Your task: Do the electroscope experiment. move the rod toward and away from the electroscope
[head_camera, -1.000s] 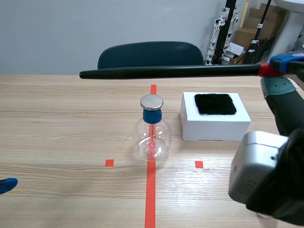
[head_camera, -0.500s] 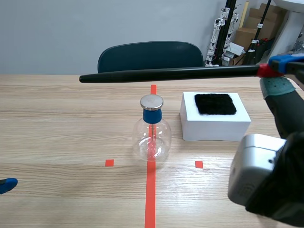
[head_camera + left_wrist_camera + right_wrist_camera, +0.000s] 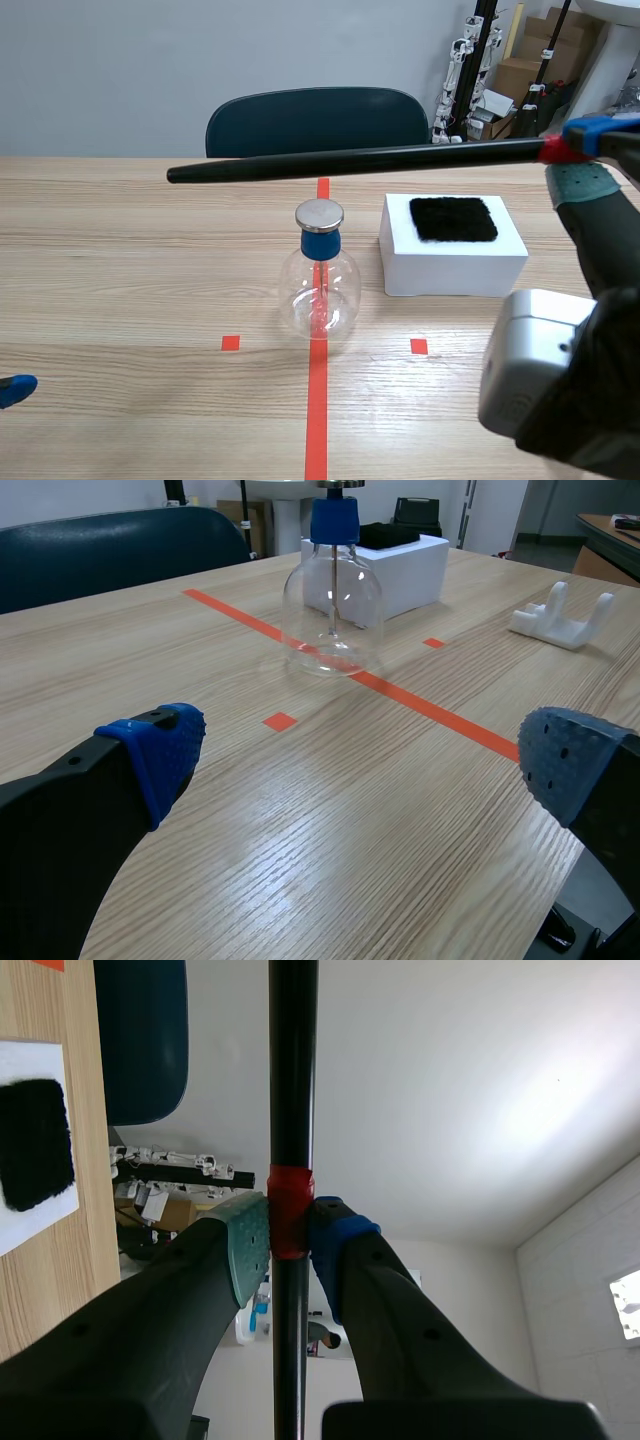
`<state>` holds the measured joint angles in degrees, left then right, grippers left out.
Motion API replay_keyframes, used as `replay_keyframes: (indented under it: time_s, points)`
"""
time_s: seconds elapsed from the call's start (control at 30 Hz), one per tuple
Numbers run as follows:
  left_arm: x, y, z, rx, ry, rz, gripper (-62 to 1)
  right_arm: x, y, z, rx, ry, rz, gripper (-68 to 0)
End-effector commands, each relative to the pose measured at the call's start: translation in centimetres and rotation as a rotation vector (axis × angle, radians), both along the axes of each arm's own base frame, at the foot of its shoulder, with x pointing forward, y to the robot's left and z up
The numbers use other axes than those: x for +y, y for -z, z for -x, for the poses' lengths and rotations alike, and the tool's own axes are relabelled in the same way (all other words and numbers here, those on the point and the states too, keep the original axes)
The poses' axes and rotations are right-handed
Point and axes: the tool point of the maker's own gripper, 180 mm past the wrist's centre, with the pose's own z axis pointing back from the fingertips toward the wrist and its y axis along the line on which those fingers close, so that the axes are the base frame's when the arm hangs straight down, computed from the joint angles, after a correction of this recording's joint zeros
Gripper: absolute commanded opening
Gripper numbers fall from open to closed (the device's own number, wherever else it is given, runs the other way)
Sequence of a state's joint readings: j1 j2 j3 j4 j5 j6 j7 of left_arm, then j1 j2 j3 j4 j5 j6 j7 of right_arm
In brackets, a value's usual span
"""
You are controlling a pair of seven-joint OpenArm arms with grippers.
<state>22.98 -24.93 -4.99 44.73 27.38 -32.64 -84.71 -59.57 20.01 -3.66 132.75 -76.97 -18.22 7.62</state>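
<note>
Rod (image 3: pixel 350 160) above electroscope (image 3: pixel 319 285), box (image 3: pixel 452 262) rightward

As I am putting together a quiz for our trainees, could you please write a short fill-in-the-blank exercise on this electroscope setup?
1. The right claw is shut on the black rod at its ____ band.
2. The rod is held ____ the electroscope, apart from it.
3. The black pad lies on a ____ box.
4. The left claw is ____, with nothing between its fingers.
Missing words: red, above, white, open.
</note>
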Motion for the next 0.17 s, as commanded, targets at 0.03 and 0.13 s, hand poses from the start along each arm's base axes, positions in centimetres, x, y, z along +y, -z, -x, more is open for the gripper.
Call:
replay_keyframes:
  time_s: [0.03,0.13]
  points:
    - [0.22,-0.93,-0.40,-0.036,-0.004,0.017,1.4,0.10,-0.95,-0.21,-0.037,-0.007,-0.004,-65.1]
    - [0.22,-0.93,-0.40,-0.036,-0.004,0.017,1.4,0.12,-0.94,-0.21,-0.037,-0.007,-0.004,-65.1]
